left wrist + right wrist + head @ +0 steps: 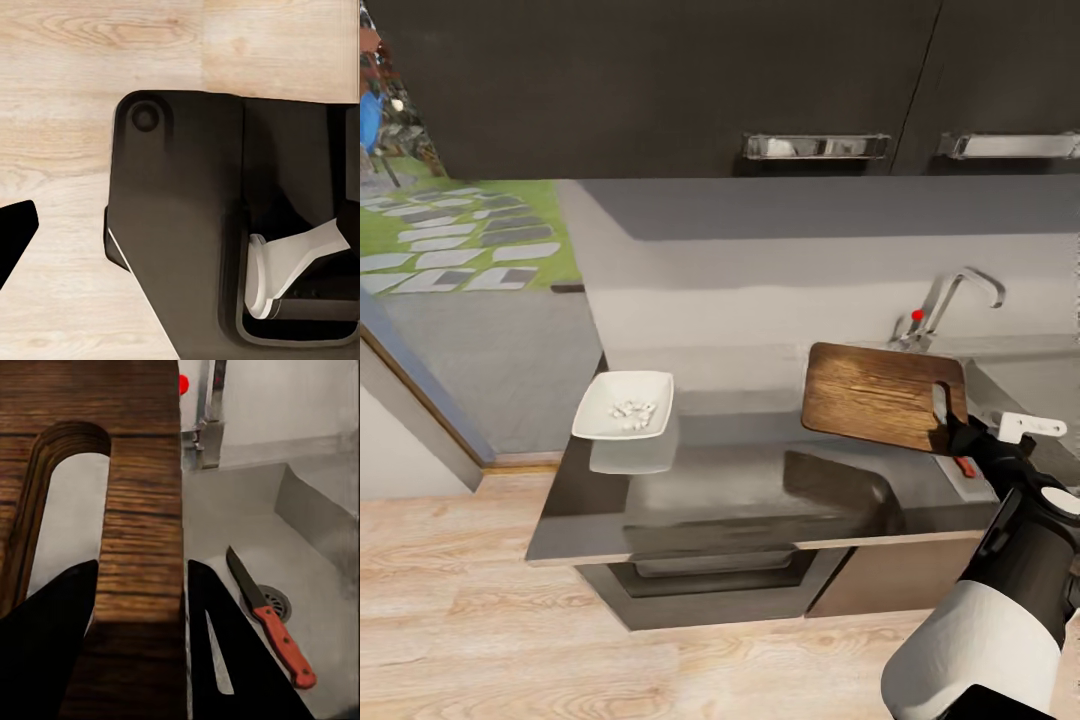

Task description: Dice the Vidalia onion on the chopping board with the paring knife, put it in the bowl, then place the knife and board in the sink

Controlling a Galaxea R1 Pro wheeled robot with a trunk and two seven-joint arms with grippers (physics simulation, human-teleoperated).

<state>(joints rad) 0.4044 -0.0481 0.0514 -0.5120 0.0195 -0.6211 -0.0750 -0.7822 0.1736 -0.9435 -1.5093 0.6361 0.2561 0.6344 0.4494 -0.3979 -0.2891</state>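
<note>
Onion: no whole onion shows; small white pieces [632, 409] lie in the bowl [600, 412], so the dicing and the transfer look done.
Bowl: sits at the left end of the bench [760, 480], well apart from the sink.
Paring knife: the paring knife [270, 619] already lies flat on the sink [315, 502] floor, its blade just beside the drain [279, 601], handle toward the near side.
Chopping board: the chopping board [875, 395] is lifted off the bench, tilted, its handle-slot end at the right, hanging at the sink's left edge below the tap [950, 300].
Right tool: the right tool [957, 432] is clamped on the board's slot end; in the right wrist view a dark finger [225, 652] stands on each side of the wood.
Left tool: the left wrist view looks down at wooden floor [67, 112] and the robot's dark base [180, 225]; a dark fingertip [15, 225] shows at each side edge, so it is wide apart.
Left to do: judging from this, only the last step is open: bring the board over the basin and set it down clear of the knife.
</note>
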